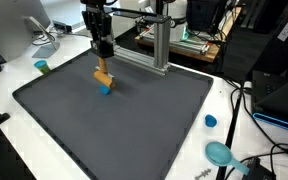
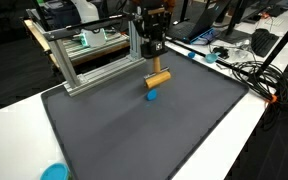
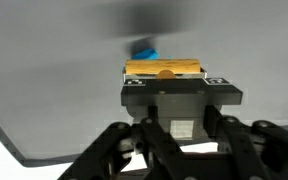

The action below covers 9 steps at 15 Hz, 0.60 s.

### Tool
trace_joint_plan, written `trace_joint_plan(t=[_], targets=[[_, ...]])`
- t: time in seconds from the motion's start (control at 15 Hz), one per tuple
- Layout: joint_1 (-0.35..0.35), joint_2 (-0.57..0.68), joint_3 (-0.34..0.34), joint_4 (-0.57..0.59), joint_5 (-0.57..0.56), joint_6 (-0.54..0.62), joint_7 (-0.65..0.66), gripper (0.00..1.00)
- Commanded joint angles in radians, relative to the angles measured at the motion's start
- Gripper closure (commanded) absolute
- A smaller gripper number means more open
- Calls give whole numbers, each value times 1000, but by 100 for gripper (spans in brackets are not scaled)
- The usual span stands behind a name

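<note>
My gripper hangs over the far part of the dark grey mat, shut on the black holder of a tan wooden block that hangs level below its fingers. Directly under the block, a small blue piece lies on the mat; whether the block touches it I cannot tell. In the wrist view the wooden block lies crosswise at the tip of the gripper, and the blue piece shows just beyond it.
An aluminium frame stands along the mat's far edge, close to the gripper. Off the mat are a small blue cap, a teal scoop, a teal cup and cables.
</note>
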Motion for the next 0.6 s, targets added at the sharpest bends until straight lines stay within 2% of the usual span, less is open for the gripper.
trace_joint_plan(t=[0.0,0.53], targets=[[7,12,8,-5,13,-3,-19,79],[3,50,-13,2,-30,-33,9,79]])
